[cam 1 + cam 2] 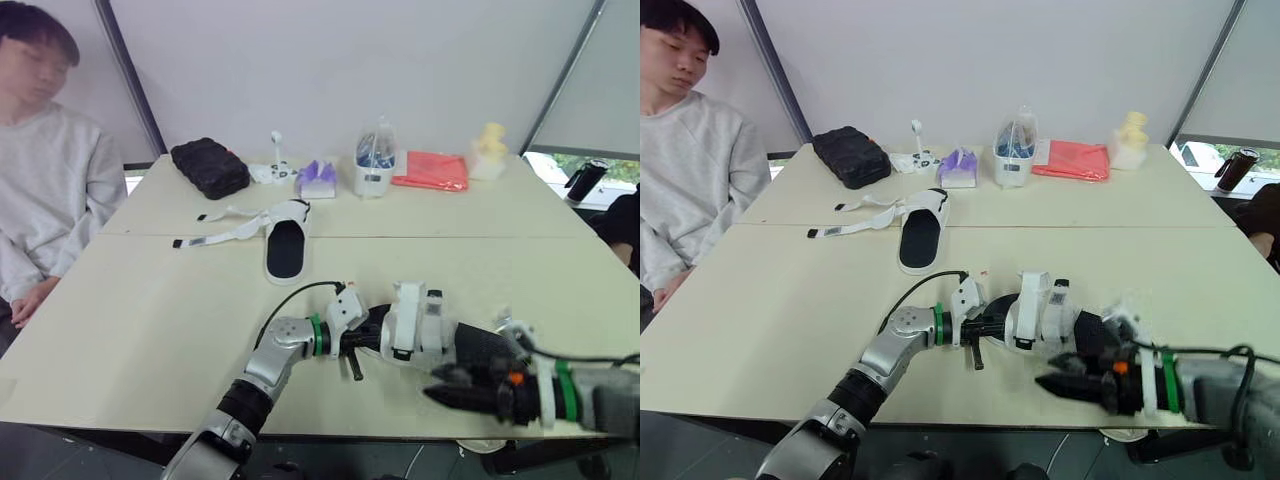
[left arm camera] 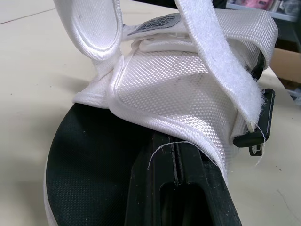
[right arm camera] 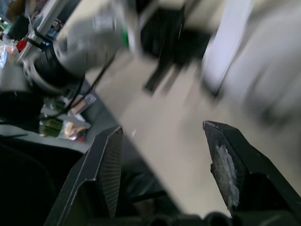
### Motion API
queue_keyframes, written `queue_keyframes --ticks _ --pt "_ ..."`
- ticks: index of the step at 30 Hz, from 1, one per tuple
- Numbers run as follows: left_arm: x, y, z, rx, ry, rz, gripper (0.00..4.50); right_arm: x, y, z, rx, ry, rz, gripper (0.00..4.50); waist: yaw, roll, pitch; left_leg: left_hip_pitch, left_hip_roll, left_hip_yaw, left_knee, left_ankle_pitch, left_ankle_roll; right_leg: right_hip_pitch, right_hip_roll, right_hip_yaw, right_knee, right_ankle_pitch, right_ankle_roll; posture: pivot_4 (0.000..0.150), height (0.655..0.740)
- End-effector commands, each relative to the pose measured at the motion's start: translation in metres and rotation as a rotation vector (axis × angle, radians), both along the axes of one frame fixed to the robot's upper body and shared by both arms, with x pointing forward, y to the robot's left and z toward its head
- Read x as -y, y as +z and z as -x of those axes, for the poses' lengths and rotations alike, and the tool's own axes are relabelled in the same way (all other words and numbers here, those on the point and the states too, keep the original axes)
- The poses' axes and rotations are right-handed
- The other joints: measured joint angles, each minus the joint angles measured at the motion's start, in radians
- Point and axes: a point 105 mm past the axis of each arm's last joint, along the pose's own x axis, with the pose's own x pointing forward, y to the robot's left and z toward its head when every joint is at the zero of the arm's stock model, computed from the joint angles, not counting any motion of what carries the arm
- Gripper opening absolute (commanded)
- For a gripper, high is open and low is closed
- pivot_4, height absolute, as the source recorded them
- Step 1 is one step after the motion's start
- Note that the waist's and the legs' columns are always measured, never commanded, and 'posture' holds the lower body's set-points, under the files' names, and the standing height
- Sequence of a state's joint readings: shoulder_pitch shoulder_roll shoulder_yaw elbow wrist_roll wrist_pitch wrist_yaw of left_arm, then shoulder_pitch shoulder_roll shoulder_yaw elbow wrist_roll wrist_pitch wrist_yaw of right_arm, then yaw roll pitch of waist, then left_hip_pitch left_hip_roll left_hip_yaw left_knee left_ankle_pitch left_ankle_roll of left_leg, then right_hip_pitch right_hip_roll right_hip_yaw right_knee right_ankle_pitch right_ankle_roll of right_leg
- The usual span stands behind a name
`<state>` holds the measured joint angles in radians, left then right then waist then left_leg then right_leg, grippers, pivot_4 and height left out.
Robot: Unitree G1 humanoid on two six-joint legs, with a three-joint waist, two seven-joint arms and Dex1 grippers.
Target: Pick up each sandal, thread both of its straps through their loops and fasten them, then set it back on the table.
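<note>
Beyond the far sandal point(image 1: 284, 248), a clear container point(image 1: 373, 184) holds blue items point(image 1: 371, 152).

1. Worktop point(image 1: 150, 320) front left bare, free to pass.
2. Far sandal point(image 1: 285, 245) with loose straps point(image 1: 215, 230) blocks centre.
3. Back row cluttered: black pouch point(image 1: 210, 167), container point(image 1: 375, 165), red cloth point(image 1: 432, 170).
4. Person point(image 1: 50, 180) sits close at left edge.
5. Near sandal point(image 1: 415, 325), left gripper point(image 1: 365, 335) and right gripper point(image 3: 162, 128) crowd front right.

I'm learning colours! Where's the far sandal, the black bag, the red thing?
White sandal with black insole point(image 1: 285, 248): left eye view, its insole.
Black padded bag point(image 1: 209, 167): left eye view, its top.
Flat red cloth point(image 1: 432, 170): left eye view, its middle.
</note>
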<state>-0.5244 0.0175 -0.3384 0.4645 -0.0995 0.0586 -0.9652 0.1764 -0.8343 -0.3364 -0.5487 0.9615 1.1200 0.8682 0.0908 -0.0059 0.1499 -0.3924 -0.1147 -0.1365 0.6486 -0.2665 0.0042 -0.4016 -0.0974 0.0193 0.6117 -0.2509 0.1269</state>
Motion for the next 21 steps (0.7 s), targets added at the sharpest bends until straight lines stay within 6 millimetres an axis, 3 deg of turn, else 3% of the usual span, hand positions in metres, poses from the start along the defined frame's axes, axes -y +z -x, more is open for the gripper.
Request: queue_keyframes --ticks 1,12,21 --pt "0.003 -0.022 0.014 -0.089 -0.059 -0.063 0.0 -0.002 -0.002 -0.009 0.088 -0.044 0.037 2.89 -0.001 0.0 0.0 0.0 0.0 0.001 0.0 0.0 0.0 0.0 0.0 0.001 0.0 0.0 0.0 0.15 0.74" --pt "0.004 -0.022 0.015 -0.098 -0.073 -0.069 0.0 -0.017 -0.012 -0.025 0.132 -0.102 -0.028 2.89 0.002 0.0 0.0 0.0 -0.001 0.0 -0.002 0.0 0.0 -0.001 0.0 0.0 0.0 0.0 0.001 0.15 0.74" --pt "0.002 -0.023 0.013 -0.104 -0.054 -0.066 0.0 -0.018 -0.003 -0.038 0.147 -0.189 -0.122 2.89 -0.001 0.001 0.0 0.0 0.0 0.0 -0.002 0.0 0.0 -0.001 0.0 0.0 0.0 0.0 0.001 0.15 0.74"
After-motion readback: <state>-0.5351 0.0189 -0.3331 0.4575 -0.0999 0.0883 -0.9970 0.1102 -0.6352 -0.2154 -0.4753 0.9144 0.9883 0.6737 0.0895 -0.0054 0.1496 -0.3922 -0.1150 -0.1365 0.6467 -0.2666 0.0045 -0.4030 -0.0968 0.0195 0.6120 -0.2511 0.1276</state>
